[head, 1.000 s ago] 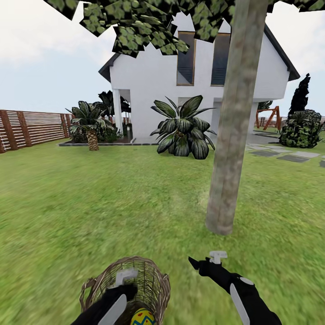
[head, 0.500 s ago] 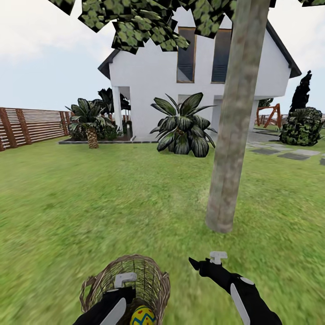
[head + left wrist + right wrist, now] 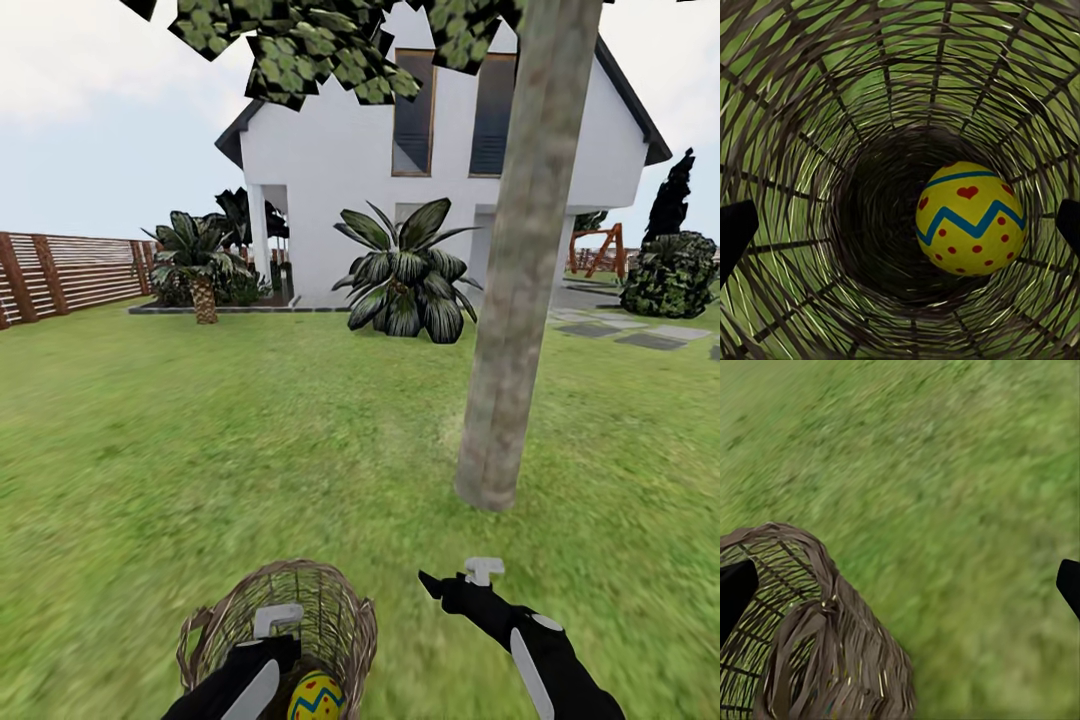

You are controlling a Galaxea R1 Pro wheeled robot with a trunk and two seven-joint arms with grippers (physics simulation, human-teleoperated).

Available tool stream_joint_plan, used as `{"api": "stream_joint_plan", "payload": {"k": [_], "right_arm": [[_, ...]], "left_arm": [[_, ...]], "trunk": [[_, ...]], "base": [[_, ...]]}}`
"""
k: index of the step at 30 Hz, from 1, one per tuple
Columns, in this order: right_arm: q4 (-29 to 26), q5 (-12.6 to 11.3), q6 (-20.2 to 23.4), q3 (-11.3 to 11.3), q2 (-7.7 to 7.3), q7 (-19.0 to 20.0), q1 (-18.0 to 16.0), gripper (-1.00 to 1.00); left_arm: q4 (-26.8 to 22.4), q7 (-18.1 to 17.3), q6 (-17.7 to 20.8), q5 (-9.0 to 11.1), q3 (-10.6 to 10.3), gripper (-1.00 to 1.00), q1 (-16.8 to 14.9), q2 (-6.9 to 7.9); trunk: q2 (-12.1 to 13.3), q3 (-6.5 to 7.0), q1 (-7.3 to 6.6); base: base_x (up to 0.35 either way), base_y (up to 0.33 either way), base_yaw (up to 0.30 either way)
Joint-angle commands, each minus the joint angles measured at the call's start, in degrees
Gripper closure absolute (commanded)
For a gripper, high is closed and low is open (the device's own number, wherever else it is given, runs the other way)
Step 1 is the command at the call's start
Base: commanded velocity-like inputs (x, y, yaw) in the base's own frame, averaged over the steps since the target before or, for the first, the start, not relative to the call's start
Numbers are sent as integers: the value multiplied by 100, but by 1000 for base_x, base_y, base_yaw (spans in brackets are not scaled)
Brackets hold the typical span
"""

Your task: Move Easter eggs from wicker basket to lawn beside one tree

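The wicker basket (image 3: 285, 620) stands upright on the lawn (image 3: 200, 450), its mouth facing up. One yellow Easter egg (image 3: 315, 697) with red dots and a blue zigzag rests inside. My left gripper (image 3: 900, 229) looks straight into the basket and stands open, with the egg (image 3: 971, 217) ahead between its fingers and untouched. My right gripper (image 3: 445, 585) hovers open over the grass to the right of the basket (image 3: 802, 637), holding nothing. The tree (image 3: 510, 300) with its thick mottled trunk stands just beyond the right gripper. I see no other eggs.
A white house (image 3: 440, 170) stands beyond the lawn, with a broad-leaved dark plant (image 3: 405, 280) in front of it. A wooden fence (image 3: 60, 275) runs along the left, and grey stepping stones (image 3: 640, 335) lie at the right. Open grass surrounds the trunk.
The whole view has shifted slightly with the camera. My left gripper has sunk a little at the basket's mouth. Basket, egg and right arm keep their places.
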Motion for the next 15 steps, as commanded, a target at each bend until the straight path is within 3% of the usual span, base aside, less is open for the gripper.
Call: {"api": "stream_joint_plan", "payload": {"k": [1,15], "right_arm": [[-5,-47,56,-25,7,27,-3,-100],[4,-47,59,25,14,-8,-3,-100]], "left_arm": [[-9,41,18,27,-21,-100,-8,4],[-12,31,231,29,-15,-100,-14,3]], "trunk": [[-3,-13,-1],[-3,-105,-1]], "base": [[0,0,0],[0,0,0]]}}
